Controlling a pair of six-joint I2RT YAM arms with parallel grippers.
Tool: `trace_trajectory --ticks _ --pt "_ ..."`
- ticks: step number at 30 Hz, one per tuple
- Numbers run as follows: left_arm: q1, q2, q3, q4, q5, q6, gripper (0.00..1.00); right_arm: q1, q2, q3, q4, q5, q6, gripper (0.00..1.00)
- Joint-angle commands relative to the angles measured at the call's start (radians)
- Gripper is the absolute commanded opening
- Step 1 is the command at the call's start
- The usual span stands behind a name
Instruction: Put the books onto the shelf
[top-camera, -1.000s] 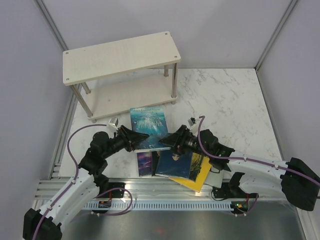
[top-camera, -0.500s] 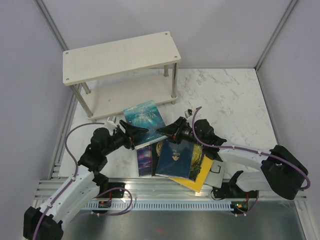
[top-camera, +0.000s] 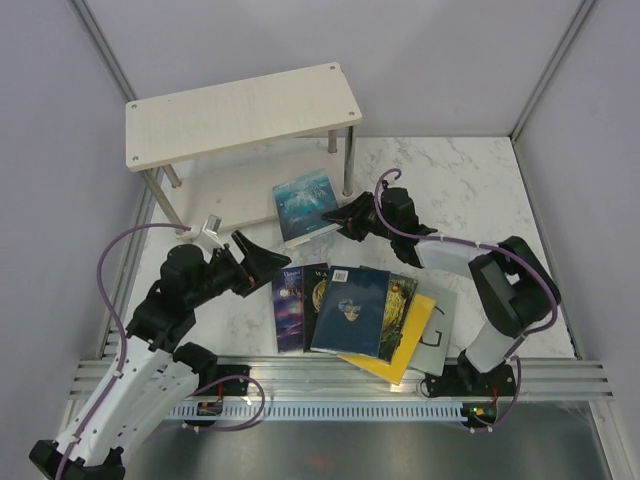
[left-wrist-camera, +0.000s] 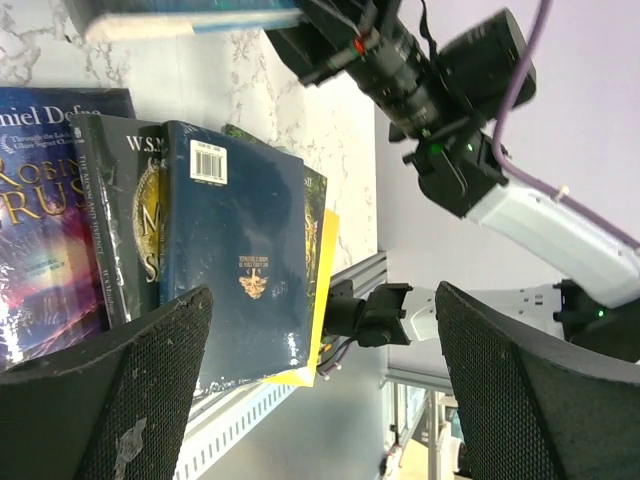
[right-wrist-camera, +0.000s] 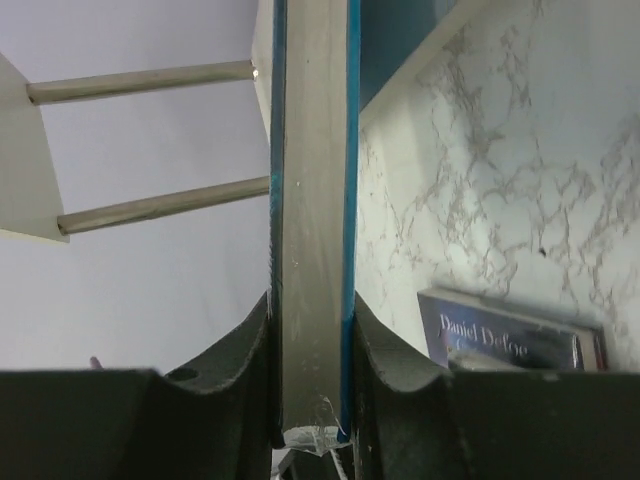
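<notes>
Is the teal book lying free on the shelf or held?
Held: the right gripper clamps the teal book by its page edge.

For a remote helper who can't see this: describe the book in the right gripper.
Find the pale wooden shelf, back left. At the front edge of its lower board, the right gripper clamps a teal-blue book. It alone sits apart from the fanned pile.

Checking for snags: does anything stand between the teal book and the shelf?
Nothing visible does. The teal book, held by the right gripper, reaches the shelf's lower board, whose visible part is bare. The front right leg stands close beside the book, not ahead of it.
</notes>
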Motion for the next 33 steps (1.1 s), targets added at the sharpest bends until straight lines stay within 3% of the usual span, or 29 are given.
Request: trace_trajectory --ticks 1,7,16,18,19,21,29,31,33 --pt "0.001 -0.01 0.072 -0.103 -0.032 0.095 0.94 -0.026 0.079 0.134 0.243 -0.044 0.021 0.0" --pt "0.001 -0.04 0.112 -0.196 -0.049 0.12 0.93 -0.055 0.284 0.246 0.386 0.0 0.132 0.0" --pt "0.001 -0.05 0.172 -0.31 -0.094 0.177 0.93 -0.061 0.448 0.324 0.341 0.126 0.182 0.03" --pt "0.001 -0.047 0.176 -0.317 -0.098 0.183 0.93 -0.066 0.477 0.324 0.333 0.15 0.198 0.25" --pt "0.003 -0.045 0.178 -0.319 -0.098 0.187 0.93 -0.069 0.483 0.321 0.333 0.157 0.213 0.49" --pt "0.001 -0.039 0.177 -0.321 -0.1 0.192 0.93 -0.078 0.502 0.315 0.325 0.166 0.225 0.7" --pt "0.003 0.025 0.172 -0.302 -0.089 0.223 0.93 -0.107 0.471 0.219 0.353 0.111 0.233 0.79" --pt "0.003 0.045 0.166 -0.296 -0.083 0.233 0.93 -0.109 0.457 0.192 0.357 0.083 0.228 0.85" --pt "0.003 0.067 0.158 -0.284 -0.077 0.243 0.94 -0.116 0.433 0.148 0.36 0.068 0.216 0.98"
